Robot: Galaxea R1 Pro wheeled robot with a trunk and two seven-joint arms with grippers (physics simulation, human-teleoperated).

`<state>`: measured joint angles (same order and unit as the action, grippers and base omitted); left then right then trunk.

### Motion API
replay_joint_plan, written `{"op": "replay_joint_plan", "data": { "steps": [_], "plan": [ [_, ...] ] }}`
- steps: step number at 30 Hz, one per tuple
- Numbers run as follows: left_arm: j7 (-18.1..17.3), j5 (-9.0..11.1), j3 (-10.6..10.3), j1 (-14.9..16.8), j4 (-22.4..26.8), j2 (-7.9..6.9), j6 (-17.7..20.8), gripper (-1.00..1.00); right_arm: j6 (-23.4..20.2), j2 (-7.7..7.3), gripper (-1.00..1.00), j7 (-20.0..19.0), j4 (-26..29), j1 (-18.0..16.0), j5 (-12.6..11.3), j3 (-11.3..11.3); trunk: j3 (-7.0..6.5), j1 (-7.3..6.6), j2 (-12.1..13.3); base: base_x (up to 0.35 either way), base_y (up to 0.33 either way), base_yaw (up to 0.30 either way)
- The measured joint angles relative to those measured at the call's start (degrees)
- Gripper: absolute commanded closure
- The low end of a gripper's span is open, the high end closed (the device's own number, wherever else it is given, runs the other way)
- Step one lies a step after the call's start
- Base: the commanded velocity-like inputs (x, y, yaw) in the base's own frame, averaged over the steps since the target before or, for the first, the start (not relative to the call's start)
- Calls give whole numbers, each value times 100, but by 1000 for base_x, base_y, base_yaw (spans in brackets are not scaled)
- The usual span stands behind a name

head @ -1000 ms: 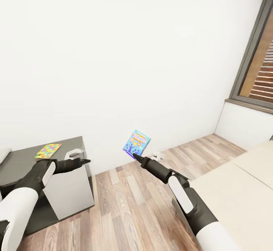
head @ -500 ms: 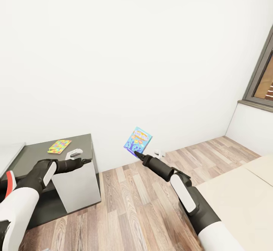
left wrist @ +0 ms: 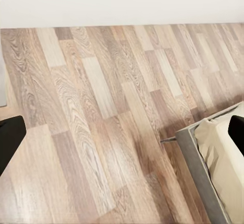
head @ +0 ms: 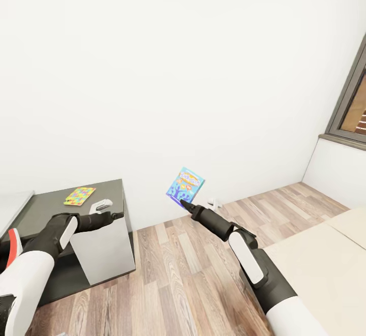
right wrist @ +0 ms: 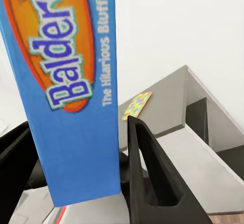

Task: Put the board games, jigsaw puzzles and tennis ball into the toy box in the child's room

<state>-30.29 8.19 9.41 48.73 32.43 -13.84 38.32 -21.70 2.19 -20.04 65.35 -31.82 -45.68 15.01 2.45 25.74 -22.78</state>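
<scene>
One board game (head: 185,187), the small blue box printed "Balderdash", is clamped upright in the right claw (head: 183,204), whose black fingers (right wrist: 147,178) press both of its faces in the right wrist view; it hangs in the air above the wood plank floor (head: 173,270), well clear of any surface. Across from it the left claw (head: 118,215) carries nothing, though whether its fingers are apart or together cannot be told from these views. Just past that claw stands a dark grey counter (head: 46,206) bearing one jigsaw puzzle (head: 79,195) and a small white object (head: 101,204) beside it. At the right edge lies the beige bed (head: 325,254). Judging by this, the task is early to midway: one game is in transit, the puzzle lies unpacked, and the toy box, the other games and the ball must be reached elsewhere in the room.
</scene>
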Motion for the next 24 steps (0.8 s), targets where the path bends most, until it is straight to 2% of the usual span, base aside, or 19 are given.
{"op": "replay_joint_plan", "data": {
  "steps": [3,12,17,24],
  "plan": [
    [-8,3,1,0,-1,11,-11,-100,0,-2,100,-9,8,4,-3,-13,0,0,0,0,0,45],
    [-1,4,-7,0,-2,65,-11,-100,-5,-13,100,-39,8,30,-11,-42,0,0,0,0,-35,220],
    [-5,4,-8,-1,-2,76,-1,-100,-5,-15,100,-41,4,38,-16,-45,0,0,0,0,-164,48],
    [-14,3,5,0,-2,67,-13,-100,0,-10,100,-32,3,41,-10,-44,0,0,0,1,-25,5]
  ]
}}
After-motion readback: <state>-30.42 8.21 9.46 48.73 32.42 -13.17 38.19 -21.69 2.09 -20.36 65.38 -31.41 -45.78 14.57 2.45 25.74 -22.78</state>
